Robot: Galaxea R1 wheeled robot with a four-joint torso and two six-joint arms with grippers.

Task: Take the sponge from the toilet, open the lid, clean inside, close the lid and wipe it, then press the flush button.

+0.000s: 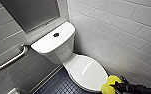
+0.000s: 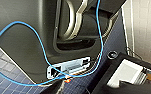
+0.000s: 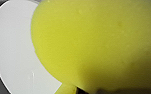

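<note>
sponge (image 3: 96, 45) close under right wrist, clenched in right gripper (image 1: 114, 86), hovering at front edge of shut lid (image 1: 87, 71) on toilet (image 1: 68, 62). my call: lid-wiping step; i'd keep squeeze firm, set sponge on lid, wipe slowly toward tank (image 1: 63, 46).

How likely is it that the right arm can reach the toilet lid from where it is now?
Probably yes: the right gripper holds the sponge right by the front edge of the closed lid, and nothing lies between them.
</note>
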